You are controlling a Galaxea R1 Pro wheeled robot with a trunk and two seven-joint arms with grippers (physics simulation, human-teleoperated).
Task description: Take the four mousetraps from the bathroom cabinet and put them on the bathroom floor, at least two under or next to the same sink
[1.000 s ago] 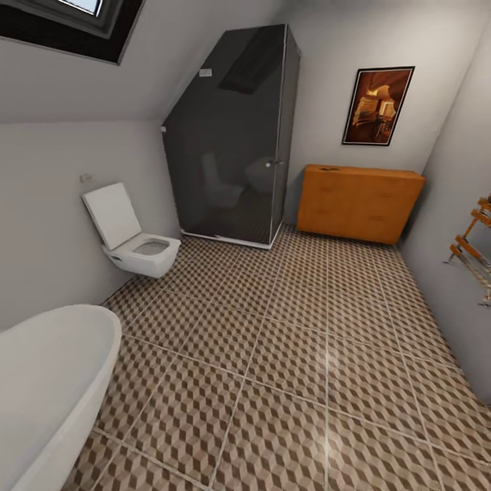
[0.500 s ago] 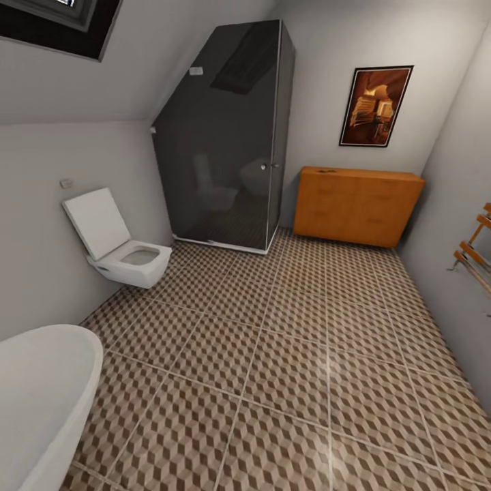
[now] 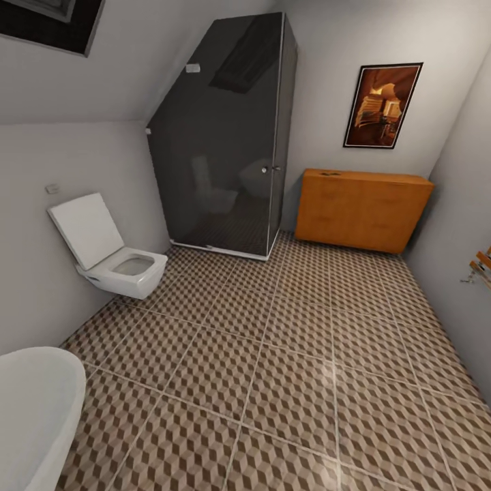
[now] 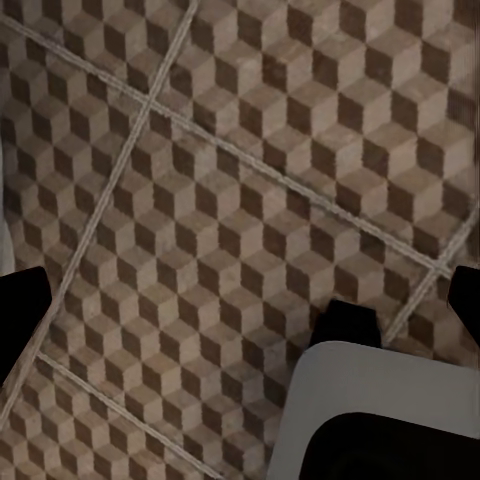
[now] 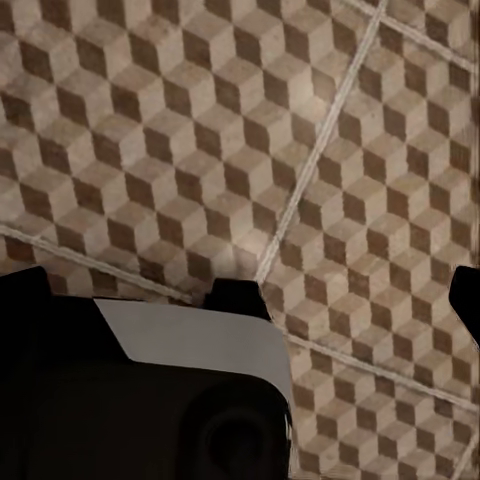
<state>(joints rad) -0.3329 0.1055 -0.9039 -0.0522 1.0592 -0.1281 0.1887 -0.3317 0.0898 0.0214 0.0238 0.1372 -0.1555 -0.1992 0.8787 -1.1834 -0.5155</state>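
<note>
Across the head view the bathroom floor (image 3: 286, 368) was spread wide, its cube-patterned tiles running bare from the near edge to the far wall — no mousetrap could be made out on it, so the task was judged barely begun, with all four placements left to do. Against that far wall stood the cabinet (image 3: 363, 210), orange-brown and shut as far as could be told; small dark specks (image 3: 330, 174) were seen on its top near the left end, too small to be named with any certainty. No sink was seen, so its place remained to be found.

Room for moving was judged ample along the middle: a broad lane of tile led straight to the cabinet. That lane was bounded on the left by the dark glass shower stall (image 3: 225, 136), the wall-hung toilet (image 3: 116, 259) and, nearest, the curved rim of the bathtub (image 3: 34, 402); on the right it was bounded by the grey wall, from which a wooden rack (image 3: 481, 267) jutted a little.

Tile was looked down upon in both wrist views. Of the left hand (image 4: 240, 300) and the right hand (image 5: 245, 295) part of the grey-and-black body and the dark finger ends at the picture edges were shown — set wide apart, with nothing held between them.
</note>
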